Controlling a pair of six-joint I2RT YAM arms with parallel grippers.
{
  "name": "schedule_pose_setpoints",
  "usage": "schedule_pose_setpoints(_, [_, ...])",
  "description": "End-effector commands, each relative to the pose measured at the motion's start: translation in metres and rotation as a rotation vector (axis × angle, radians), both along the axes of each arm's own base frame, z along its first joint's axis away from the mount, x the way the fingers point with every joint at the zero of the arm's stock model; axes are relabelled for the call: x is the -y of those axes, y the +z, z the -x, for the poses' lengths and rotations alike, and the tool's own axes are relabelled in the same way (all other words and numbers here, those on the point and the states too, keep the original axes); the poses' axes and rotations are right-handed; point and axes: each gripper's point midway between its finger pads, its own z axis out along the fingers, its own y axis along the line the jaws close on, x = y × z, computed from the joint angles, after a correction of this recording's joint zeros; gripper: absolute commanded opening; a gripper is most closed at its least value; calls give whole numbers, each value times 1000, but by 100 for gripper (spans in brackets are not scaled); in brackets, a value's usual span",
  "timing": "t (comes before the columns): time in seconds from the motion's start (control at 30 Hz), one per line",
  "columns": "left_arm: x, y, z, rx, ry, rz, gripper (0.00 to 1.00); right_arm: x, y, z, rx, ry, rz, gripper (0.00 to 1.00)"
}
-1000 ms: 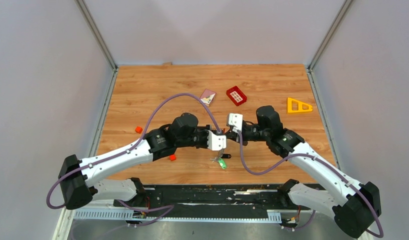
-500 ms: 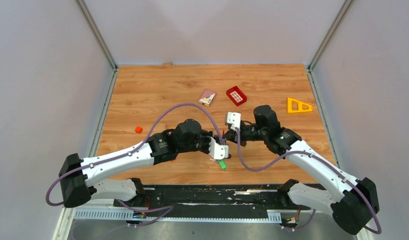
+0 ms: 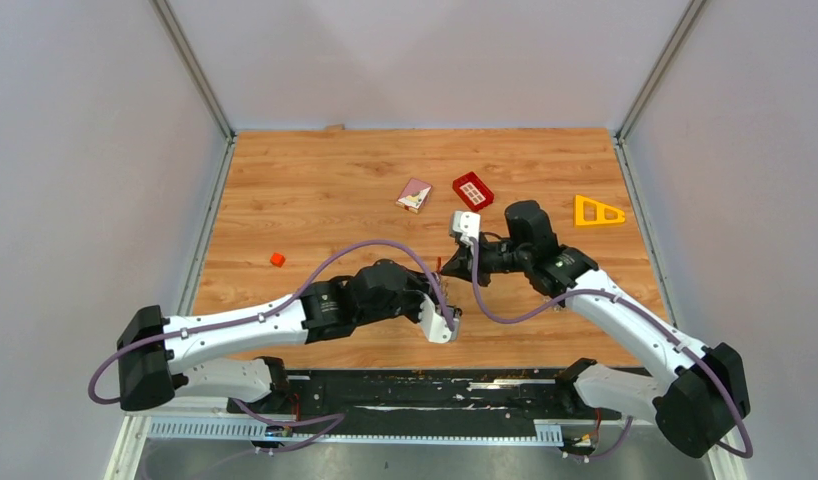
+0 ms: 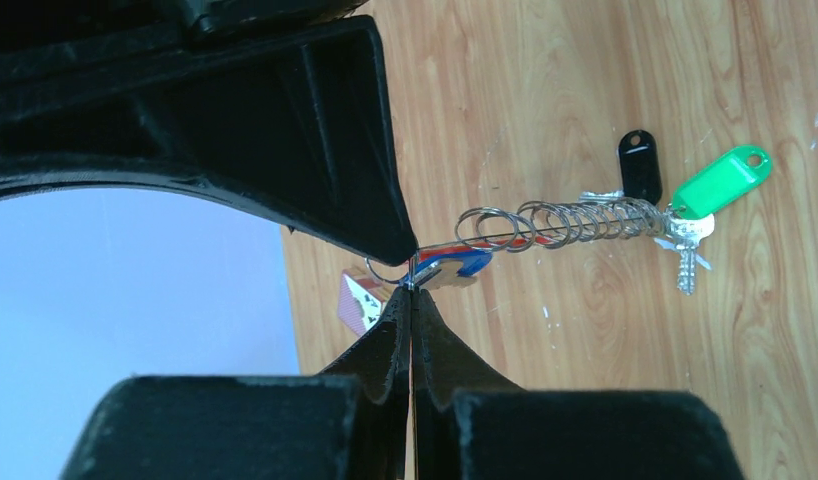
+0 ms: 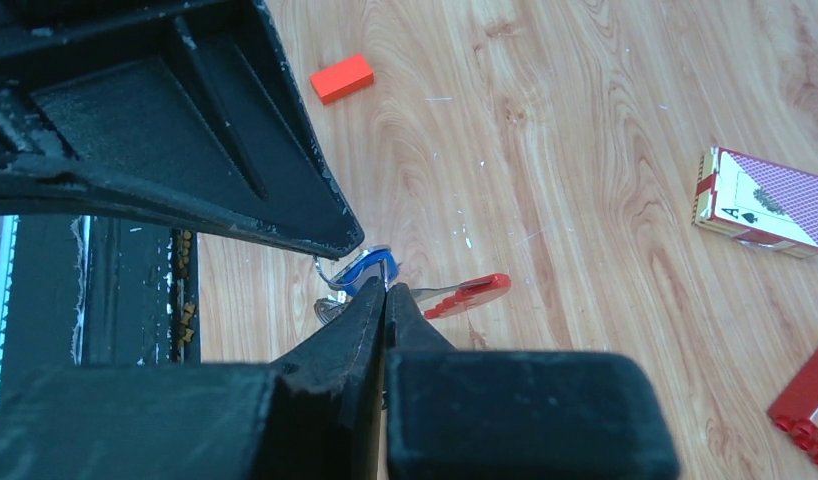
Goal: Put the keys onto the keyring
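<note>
My left gripper and right gripper meet tip to tip well above the table's near middle. Both are shut on the thin metal ring of the keyring. A blue-headed key sits right at the pinch. The keyring's glossy red piece juts out beside it. From there a chain of small rings runs to a green tag, a black tag and silver keys. In the top view my left wrist hides this bunch.
A playing-card box and a red gridded tray lie behind the grippers. A yellow triangle sits at the right. A small orange block lies at the left. Purple cables loop over both arms.
My left wrist has swung right and toward the near edge, covering the green key that showed below it. The right gripper has shifted slightly back. Both stay shut.
</note>
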Motion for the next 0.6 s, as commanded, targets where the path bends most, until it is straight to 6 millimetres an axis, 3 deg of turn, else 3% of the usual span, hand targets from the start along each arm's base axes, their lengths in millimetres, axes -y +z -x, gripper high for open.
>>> schedule_pose_setpoints(0.0, [2,17,-9,127,26,30,0,-9,26,-6,12,17,-65,0])
schedule_pose_setpoints(0.3, [-10,25,-18,223,70,18,0,-7,22,-5,-8,19,-58,0])
schedule_pose_setpoints(0.57, [-4,23,-17,238,31,-7,0,-9,22,-2,-43,42,-67,0])
